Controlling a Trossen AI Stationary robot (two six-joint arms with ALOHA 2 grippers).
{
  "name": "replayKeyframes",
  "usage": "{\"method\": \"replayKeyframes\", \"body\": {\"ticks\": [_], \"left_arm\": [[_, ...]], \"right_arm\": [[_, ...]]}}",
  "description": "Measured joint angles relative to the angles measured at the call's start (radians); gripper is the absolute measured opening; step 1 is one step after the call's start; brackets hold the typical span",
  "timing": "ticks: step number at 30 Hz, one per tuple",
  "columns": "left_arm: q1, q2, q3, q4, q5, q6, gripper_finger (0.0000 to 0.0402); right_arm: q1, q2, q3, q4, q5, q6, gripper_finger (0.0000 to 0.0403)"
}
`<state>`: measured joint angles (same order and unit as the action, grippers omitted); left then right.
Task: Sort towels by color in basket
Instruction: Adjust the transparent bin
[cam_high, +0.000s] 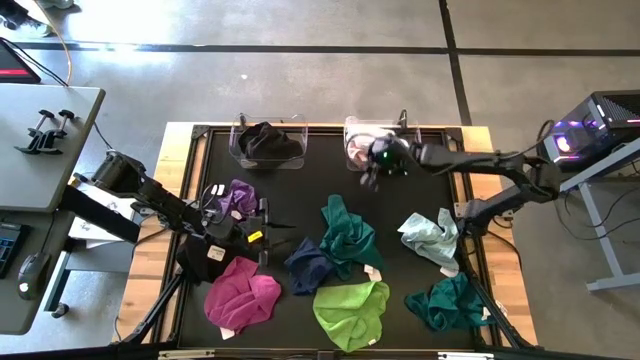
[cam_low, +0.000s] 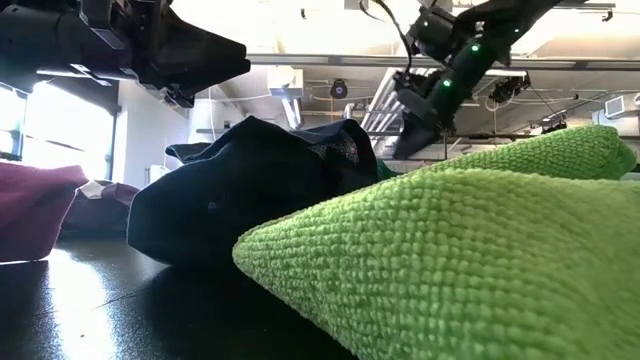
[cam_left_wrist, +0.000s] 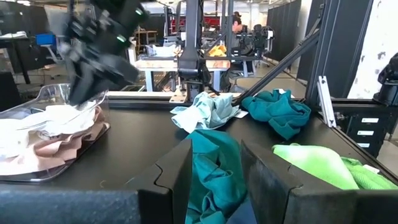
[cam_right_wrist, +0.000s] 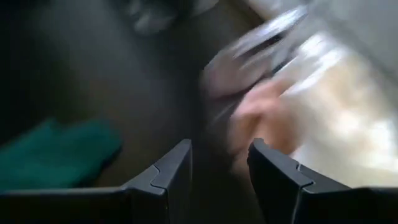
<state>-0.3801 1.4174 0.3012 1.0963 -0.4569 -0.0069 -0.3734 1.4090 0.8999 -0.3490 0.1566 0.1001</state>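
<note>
Two pincers are seen at work over a bench (cam_high: 195, 135) strewn with small towels. The right pincer (cam_high: 372, 172), its fingers spread with nothing between them, is held just off the near edge of a clear bin (cam_high: 352, 128) at the far side, where pink and white cloths (cam_left_wrist: 46, 127) are heaped; that bin appears to be reserved for the pale colours. A second clear bin (cam_high: 238, 150) beside it is filled only with a black towel (cam_high: 267, 140), which suggests dark cloths are being collected there.

The left pincer (cam_high: 268, 225) is extended low over the left half of the bench, its fingers parted and nothing gripped between them; a teal towel (cam_high: 347, 235) is framed straight ahead of it, probably as the next pick. A purple towel (cam_high: 236, 197) is lying beside that arm, and a magenta towel (cam_high: 243, 298) is spread near the front edge.

Still loose on the black surface are a navy towel (cam_high: 306, 262), a lime green towel (cam_high: 350, 310), a pale mint towel (cam_high: 432, 238) and a second teal towel (cam_high: 450, 303) at the right. The sort is judged to be well short of finished.
</note>
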Motion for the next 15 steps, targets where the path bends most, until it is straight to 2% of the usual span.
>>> {"method": "replayKeyframes", "body": {"ticks": [3,9,15], "left_arm": [[0.000,0.000,0.000,0.006,0.000,0.000,0.0122],[0.000,0.000,0.000,0.006,-0.004,0.009,0.0122],[0.000,0.000,0.000,0.005,-0.005,0.013,0.0122]], "right_arm": [[0.029,0.013,-0.028,-0.069,-0.013,0.081,0.0149],[-0.017,0.076,-0.050,-0.102,0.154,0.239,0.0149],[-0.099,0.172,-0.050,0.007,0.130,0.228,0.0149]]}}
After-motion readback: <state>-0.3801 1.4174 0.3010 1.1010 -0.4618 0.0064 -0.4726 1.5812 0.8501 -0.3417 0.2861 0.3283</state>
